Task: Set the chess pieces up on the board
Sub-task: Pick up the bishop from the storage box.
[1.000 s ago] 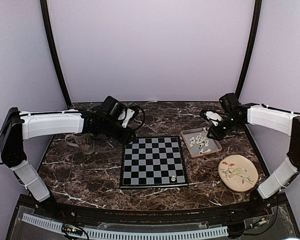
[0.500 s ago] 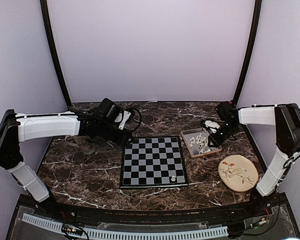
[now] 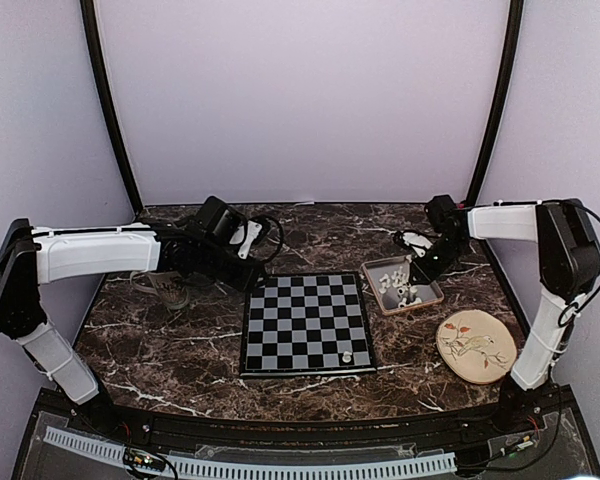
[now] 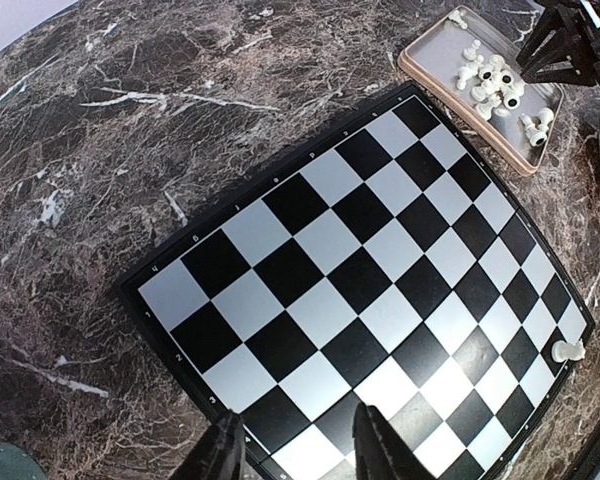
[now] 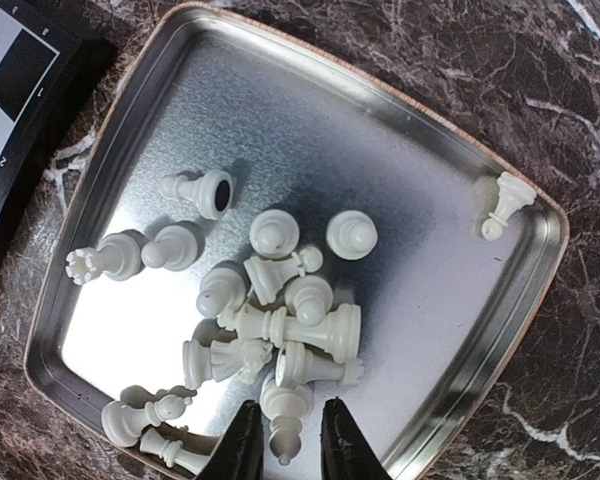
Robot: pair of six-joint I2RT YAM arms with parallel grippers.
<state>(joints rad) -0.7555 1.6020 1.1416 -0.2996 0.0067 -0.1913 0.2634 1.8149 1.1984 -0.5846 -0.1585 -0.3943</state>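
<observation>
Right now nearly all the chess pieces (image 5: 280, 320) lie in a loose heap directly under my right gripper (image 5: 288, 445). Most are tipped over and touch or cross one another. My tips are slightly spread and straddle an upright piece (image 5: 283, 408) at the heap's near edge. I can't see either pad touching it, and nothing is held.

Risks, as I judge them:
- Neighbours crowd the target. Two lie just ahead of my tips, touching it or nearly so. Closing could catch a second piece, or nudge the target so it tips over sideways.
- The target stands upright and looks round and smooth. A pinch off its middle could squirt it away, or lift it crooked so it won't stand on a square.
- The tray (image 5: 410, 170) is shiny metal with a shallow wall close by my tips. Going too low would scrape the floor and could shove the whole tray.

Further out, the board (image 3: 307, 322) sits to the left of my right gripper, just beside the tray. A lone piece (image 3: 347, 356) stands near its near-right corner, and a careless carry over that corner could knock it down. My left gripper (image 4: 295, 450) hangs with fingers apart and empty, the board spread out ahead of them. If both arms work over the board, they could crowd each other. The plate (image 3: 475, 345) lies behind my right gripper, toward the bases, out of the carry path.
</observation>
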